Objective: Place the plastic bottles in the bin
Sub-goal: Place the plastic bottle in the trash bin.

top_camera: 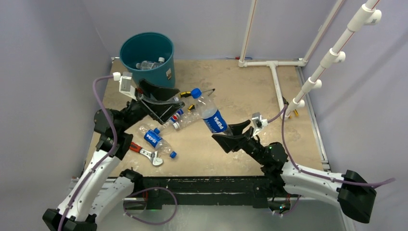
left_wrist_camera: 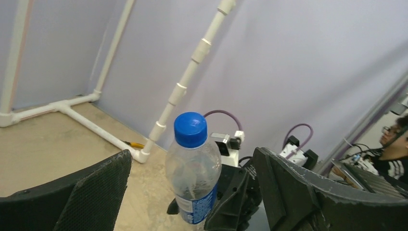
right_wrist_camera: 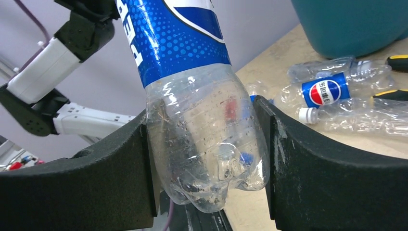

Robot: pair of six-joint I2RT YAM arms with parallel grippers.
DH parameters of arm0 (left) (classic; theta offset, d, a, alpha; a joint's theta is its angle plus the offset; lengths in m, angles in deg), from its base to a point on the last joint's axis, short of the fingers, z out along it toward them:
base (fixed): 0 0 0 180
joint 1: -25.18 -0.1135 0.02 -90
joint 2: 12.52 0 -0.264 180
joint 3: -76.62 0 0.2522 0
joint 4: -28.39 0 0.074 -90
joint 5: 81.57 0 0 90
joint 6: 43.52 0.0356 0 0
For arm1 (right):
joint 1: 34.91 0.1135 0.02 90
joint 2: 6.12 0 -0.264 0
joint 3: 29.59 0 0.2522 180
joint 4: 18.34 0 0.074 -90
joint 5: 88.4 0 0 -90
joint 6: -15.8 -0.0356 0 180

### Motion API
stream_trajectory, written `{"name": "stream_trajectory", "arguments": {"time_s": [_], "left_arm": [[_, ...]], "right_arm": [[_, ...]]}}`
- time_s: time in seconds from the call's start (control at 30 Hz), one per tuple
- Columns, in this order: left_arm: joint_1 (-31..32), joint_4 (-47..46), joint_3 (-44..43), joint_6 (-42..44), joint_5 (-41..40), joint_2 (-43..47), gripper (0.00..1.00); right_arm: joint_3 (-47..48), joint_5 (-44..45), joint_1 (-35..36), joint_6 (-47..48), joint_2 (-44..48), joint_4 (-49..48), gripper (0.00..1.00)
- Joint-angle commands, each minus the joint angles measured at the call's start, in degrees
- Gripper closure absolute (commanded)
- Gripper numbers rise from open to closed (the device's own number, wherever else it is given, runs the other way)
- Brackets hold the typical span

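one plastic bottle (top_camera: 211, 115) with a blue pepsi label is clamped by its clear base between the fingers of the right gripper (top_camera: 231, 134), both pads pressed against its sides. it is lifted off the table (top_camera: 269, 120) and tilts away from that gripper, its blue cap (left_wrist_camera: 190, 129) pointing up. the left gripper's fingers stand wide apart and hold nothing; the cap lies in line with their gap, touching neither finger. below the left gripper a cluster of bottles (top_camera: 177, 118) lies on the table, with yellow-and-black screwdrivers (top_camera: 204, 92) beside it. nearer that arm's base lie another bottle (top_camera: 155, 139) and a red-handled wrench (top_camera: 144, 152). beyond the left gripper stands the teal bin (top_camera: 154, 77), with bottles (top_camera: 150, 63) inside.
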Motion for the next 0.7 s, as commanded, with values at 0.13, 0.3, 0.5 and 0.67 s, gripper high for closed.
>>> {"name": "stream_trajectory", "arguments": {"time_s": [0.13, 0.3, 0.5, 0.67], "left_arm": [[17.0, -3.9, -1.4, 10.0, -4.7, -4.7, 0.01], [18.3, -2.0, -2.9, 10.6, -5.4, -7.8, 0.03], [23.3, -1.4, -3.2, 12.8, -8.5, -10.9, 0.11], [26.1, -0.6, -4.2, 14.4, -11.1, -13.2, 0.22]], "right_arm": [[-0.5, -3.0, 1.0, -5.6, -6.4, -18.9, 0.54], [0.8, -3.0, 1.4, -4.6, -4.8, -15.3, 0.54], [1.6, -1.9, 2.1, -2.8, -4.7, -12.1, 0.55], [4.4, -2.7, 2.9, -0.8, -4.7, -5.4, 0.55]]}}
